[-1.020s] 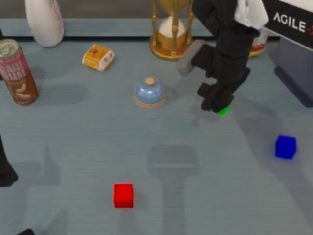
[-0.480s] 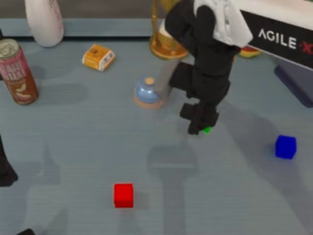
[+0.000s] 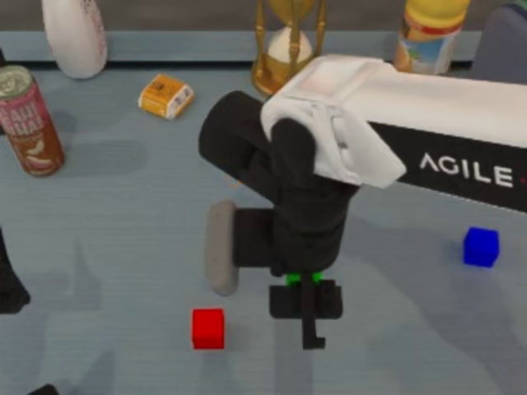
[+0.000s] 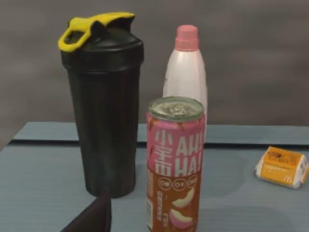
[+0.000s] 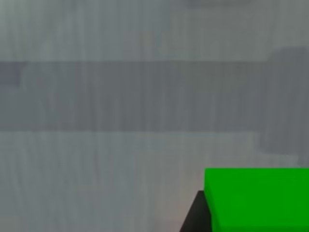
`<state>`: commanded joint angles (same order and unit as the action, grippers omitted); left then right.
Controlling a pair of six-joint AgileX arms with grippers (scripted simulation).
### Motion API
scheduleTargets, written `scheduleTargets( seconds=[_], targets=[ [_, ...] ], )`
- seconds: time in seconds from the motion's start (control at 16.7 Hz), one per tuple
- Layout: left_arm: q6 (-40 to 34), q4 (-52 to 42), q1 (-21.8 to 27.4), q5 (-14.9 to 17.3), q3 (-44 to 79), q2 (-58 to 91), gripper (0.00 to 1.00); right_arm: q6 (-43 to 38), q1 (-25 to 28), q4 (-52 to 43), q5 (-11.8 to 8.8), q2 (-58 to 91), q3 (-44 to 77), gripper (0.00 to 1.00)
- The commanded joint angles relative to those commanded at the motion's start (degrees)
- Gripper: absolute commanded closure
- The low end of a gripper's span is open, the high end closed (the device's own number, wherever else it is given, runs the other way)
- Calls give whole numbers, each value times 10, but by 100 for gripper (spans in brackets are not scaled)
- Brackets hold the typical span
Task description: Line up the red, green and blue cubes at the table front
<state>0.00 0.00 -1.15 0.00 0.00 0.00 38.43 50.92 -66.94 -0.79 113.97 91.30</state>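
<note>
On table (image 3: 123,247) three cubes (green cube (image 3: 303,278) gripped)

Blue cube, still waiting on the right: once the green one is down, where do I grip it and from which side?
Come straight down on the blue cube and pinch two opposite flat side faces. It sits square and alone on the table, with nothing crowding it.

Green cube (image 3: 294,279) carried frontward beside red cube (image 3: 207,327).

Top view looks down on the table (image 3: 123,247); right wrist view sits close above it, left looks across it.
</note>
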Motion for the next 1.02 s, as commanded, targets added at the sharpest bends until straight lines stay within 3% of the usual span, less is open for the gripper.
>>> scheduleTargets(
  seconds=[0.36,0.78,1.02],
  targets=[
    [0,0,0,0,0,0,0,0,2,9,0,1,-9,100],
    [0,0,0,0,0,0,0,-1,4,136,0,35,-99,100],
    [0,0,0,0,0,0,0,-1,5,147,0,38,-108,100]
  ],
)
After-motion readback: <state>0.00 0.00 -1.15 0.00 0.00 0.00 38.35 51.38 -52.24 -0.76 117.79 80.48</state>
